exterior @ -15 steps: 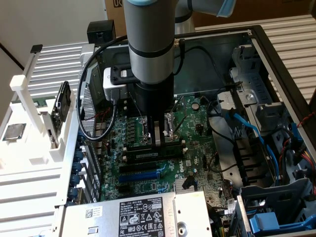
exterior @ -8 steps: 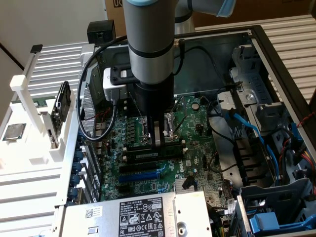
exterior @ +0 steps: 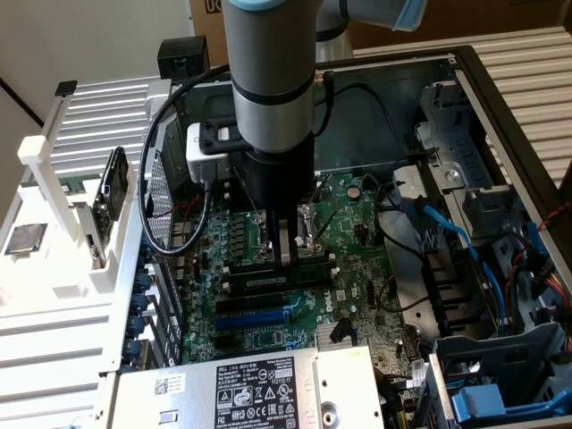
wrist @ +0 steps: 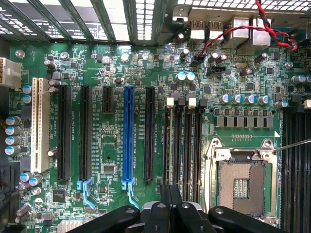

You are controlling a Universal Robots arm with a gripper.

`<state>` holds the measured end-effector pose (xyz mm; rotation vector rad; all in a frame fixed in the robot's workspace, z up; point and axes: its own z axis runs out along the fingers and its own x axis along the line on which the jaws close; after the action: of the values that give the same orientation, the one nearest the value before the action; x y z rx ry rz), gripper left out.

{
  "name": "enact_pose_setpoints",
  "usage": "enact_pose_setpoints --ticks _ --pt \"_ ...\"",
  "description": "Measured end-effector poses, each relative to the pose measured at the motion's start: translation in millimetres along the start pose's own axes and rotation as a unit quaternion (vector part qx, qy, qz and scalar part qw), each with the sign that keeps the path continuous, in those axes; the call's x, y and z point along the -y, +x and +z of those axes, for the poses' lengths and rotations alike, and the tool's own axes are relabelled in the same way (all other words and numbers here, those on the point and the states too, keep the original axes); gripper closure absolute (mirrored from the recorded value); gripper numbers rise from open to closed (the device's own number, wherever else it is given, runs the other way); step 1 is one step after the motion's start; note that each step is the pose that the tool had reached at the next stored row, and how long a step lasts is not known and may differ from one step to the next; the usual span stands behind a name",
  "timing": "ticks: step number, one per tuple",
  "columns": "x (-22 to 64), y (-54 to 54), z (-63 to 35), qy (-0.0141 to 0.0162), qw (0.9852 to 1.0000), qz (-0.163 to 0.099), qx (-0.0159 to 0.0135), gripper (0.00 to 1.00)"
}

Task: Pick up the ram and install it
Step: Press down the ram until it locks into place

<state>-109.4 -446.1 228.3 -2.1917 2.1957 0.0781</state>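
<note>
End effector (exterior: pixel 286 253) over memory slots (exterior: pixel 277 268) on motherboard (exterior: pixel 357 232), inside computer case (exterior: pixel 483 98).

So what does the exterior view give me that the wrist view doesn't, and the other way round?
Exterior only: the arm reaching down into the open computer case, the power supply label, and blue cables on the exterior view's right. Wrist only: the empty CPU socket, the white slot and red wires. Both: the green motherboard, the blue slot and the shut hand.

Green motherboard (wrist: pixel 146 73), blue slot (wrist: pixel 128 136), perhaps empty socket (wrist: pixel 241 182).
</note>
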Motion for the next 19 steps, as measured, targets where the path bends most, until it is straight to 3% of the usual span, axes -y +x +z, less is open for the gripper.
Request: enact_pose_setpoints --ticks 19 --pt "0.0 0.3 2.2 0.0007 1.0 0.0 0.0001 0.9"
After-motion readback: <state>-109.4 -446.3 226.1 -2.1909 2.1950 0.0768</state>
